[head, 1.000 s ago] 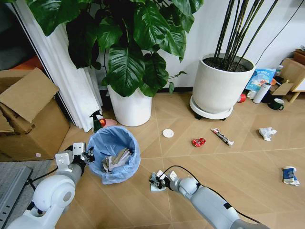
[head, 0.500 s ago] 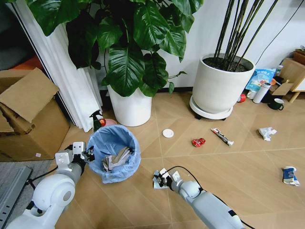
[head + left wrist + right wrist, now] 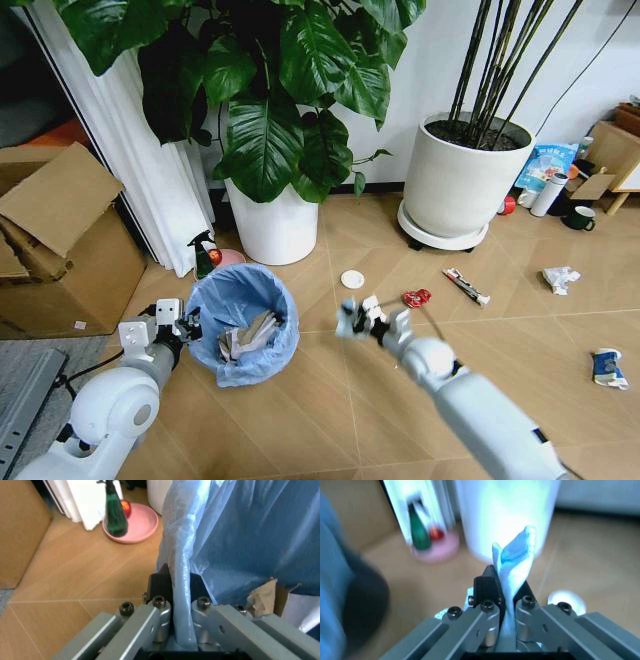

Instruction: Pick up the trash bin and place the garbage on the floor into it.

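The trash bin, small and lined with a pale blue bag, stands on the floor with paper scraps inside. My left gripper is shut on its rim, the bag pinched between the fingers. My right gripper hangs above the floor just right of the bin, shut on a pale blue face mask. More garbage lies on the floor: a white disc, a red wrapper, a long thin wrapper, a white tissue wad and a blue-white packet.
Two big white plant pots stand by the back wall. A spray bottle and a pink dish sit behind the bin. Cardboard boxes are at the left. A bottle and a mug stand at the far right.
My right gripper has risen off the floor with the pale blue face mask and moved farther from me, level with the bin. The left gripper and bin have held still.
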You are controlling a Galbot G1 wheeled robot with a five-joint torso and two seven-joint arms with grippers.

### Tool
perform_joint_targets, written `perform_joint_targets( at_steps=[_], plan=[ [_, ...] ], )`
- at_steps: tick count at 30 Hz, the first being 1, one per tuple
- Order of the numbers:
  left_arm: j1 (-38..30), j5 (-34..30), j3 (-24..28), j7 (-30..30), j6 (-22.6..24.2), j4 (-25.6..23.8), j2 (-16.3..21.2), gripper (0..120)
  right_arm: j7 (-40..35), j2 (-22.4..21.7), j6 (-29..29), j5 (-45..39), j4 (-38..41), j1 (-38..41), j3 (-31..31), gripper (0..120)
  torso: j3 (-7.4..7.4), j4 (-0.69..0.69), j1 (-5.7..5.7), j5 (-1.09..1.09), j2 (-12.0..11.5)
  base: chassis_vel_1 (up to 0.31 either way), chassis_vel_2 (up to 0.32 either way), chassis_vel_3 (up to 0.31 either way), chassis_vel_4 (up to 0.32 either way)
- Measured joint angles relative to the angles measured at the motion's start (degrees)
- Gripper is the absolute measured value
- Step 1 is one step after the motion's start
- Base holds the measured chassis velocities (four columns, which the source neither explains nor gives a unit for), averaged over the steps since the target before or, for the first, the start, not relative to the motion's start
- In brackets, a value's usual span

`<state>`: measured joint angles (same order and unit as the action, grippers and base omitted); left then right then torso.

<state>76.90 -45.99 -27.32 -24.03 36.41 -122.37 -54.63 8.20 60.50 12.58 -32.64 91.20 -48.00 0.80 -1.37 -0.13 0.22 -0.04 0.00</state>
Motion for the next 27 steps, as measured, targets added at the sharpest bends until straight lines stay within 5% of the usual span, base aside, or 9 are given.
perform_joint_targets(
  at_steps=[10,17,27],
  plan=[
    [-3.6,-4.9,3.2,0.0,1.9,2.4,2.4,0,-0.1,-3.6,0.3,-7.8,13.5,6.2,-0.2,0,0.0,-0.01,0.0,-0.02,0.0,0.0,0.0,0.0,0.0],
    [-6.6,-11.7,5.0,-0.1,4.1,3.7,4.9,0,-2.9,-1.2,1.4,-16.5,16.7,13.6,-11.4,0,-0.01,0.01,0.0,-0.02,0.0,0.0,0.0,0.0,0.0],
    [-9.1,-15.5,5.2,-0.3,5.4,4.2,6.8,0,-1.5,0.9,4.4,-15.2,15.4,15.6,-22.0,1,0.0,-0.01,0.0,-0.02,0.0,0.0,0.0,0.0,0.0]
  ],
)
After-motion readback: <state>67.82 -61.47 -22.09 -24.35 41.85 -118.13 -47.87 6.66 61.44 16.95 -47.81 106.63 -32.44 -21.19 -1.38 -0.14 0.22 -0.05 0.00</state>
